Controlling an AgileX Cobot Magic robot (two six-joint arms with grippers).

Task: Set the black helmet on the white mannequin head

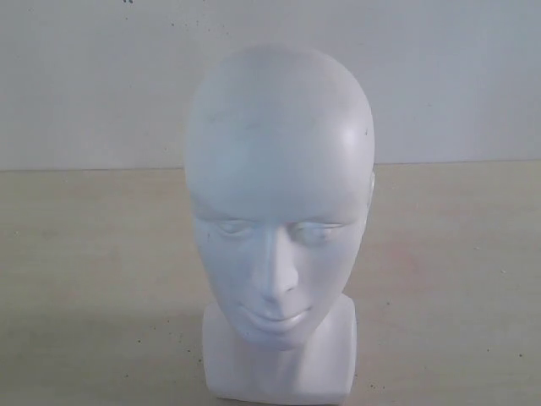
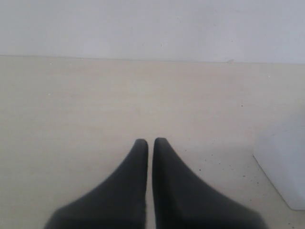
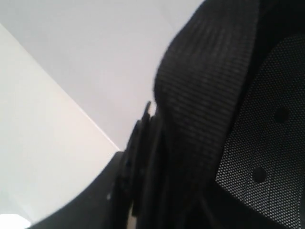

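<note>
The white mannequin head [image 1: 279, 194] stands upright on the pale table, facing the exterior camera, its crown bare. Its blocky neck base [image 2: 283, 162] shows at the edge of the left wrist view. The black helmet fills about the right half of the right wrist view from very close: a woven strap [image 3: 209, 95] and mesh inner lining [image 3: 267, 138]. My right gripper [image 3: 143, 200] is closed on the helmet's rim, with one dark finger [image 3: 90, 195] showing beside it. The helmet and both arms are outside the exterior view. My left gripper [image 2: 150, 142] is shut, empty, low over the table beside the neck base.
The pale wooden table [image 1: 93, 254] runs back to a plain white wall [image 1: 93, 76]. Nothing else stands on the table around the head.
</note>
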